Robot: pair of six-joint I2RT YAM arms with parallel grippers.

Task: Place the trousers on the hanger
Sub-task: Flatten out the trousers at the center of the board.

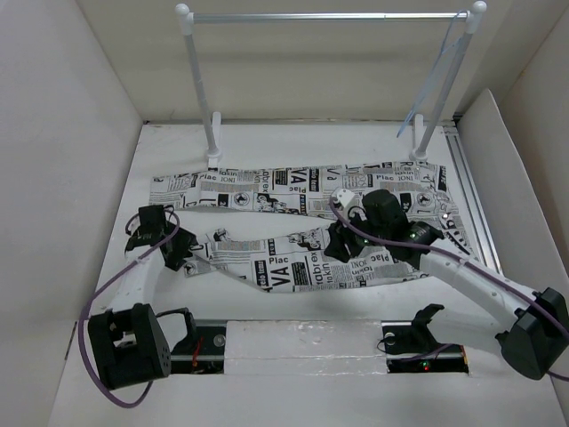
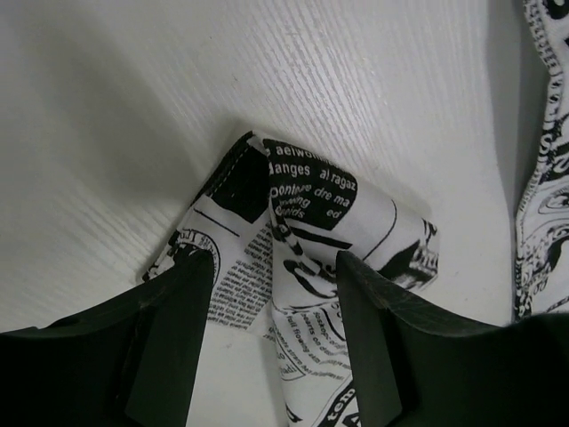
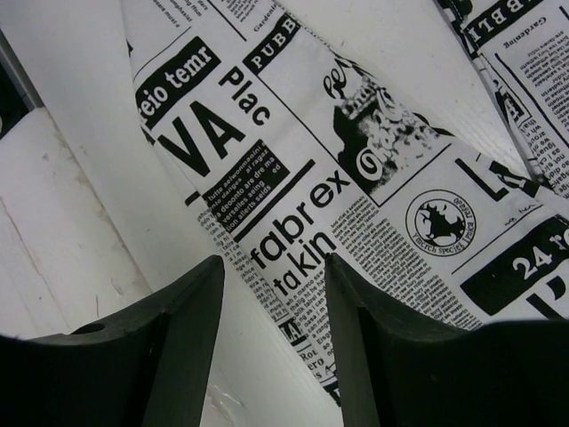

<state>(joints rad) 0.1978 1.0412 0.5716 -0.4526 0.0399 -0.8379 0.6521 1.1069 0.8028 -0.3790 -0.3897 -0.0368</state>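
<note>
The trousers [image 1: 293,267], white with black newspaper print, lie flat across the table with both legs running left to right. My left gripper [image 1: 188,256] is open at the left end of the near leg. In the left wrist view the folded cuff [image 2: 311,231] lies between its spread fingers [image 2: 178,329]. My right gripper [image 1: 339,242] is open over the middle of the near leg. In the right wrist view the leg's near edge [image 3: 293,240] runs between its fingers [image 3: 191,329]. The pale-blue hanger [image 1: 433,80] hangs from the right end of the rack's crossbar.
A white two-post rack [image 1: 213,116] with a metal crossbar [image 1: 329,16] stands at the back of the table. White walls close in the left, back and right sides. A metal rail [image 1: 471,196] runs along the right edge.
</note>
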